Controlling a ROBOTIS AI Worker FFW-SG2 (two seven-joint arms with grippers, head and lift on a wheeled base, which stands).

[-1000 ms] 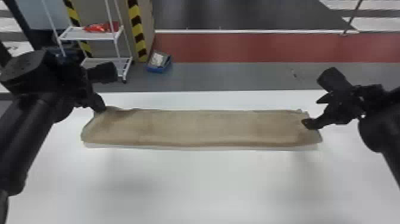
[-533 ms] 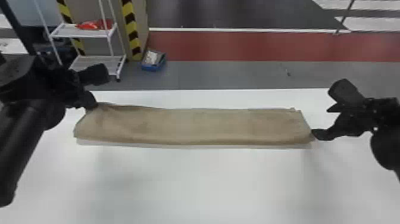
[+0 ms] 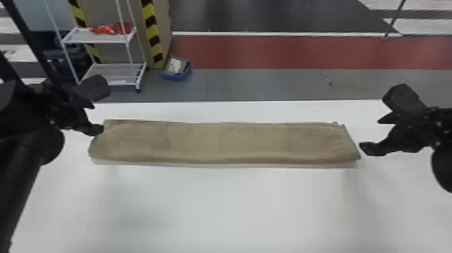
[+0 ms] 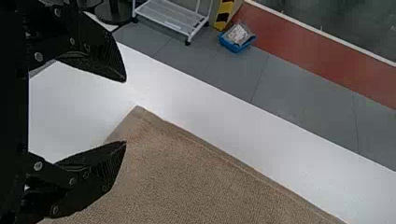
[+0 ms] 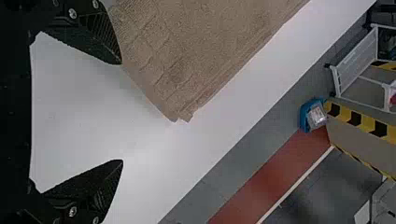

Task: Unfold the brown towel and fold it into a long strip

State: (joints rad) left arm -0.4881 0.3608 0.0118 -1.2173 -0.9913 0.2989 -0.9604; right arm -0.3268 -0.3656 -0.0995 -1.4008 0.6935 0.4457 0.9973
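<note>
At left, my left claw (image 3: 93, 117), fingers spread, is at one end of the brown towel (image 3: 222, 141), which lies as a long strip across the white table (image 3: 235, 208); at right, my right claw (image 3: 371, 134), also spread, is near its other end.

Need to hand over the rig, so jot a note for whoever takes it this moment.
Left pincer: open, empty, at the brown towel's left end.
Right pincer: open, empty, just beyond its right end.
Towel: flat on the white table, lengthwise from left to right.
Done: it lies as a long strip.
To do: probably only backing both arms away, perhaps squaring the slightly rounded left end.
</note>
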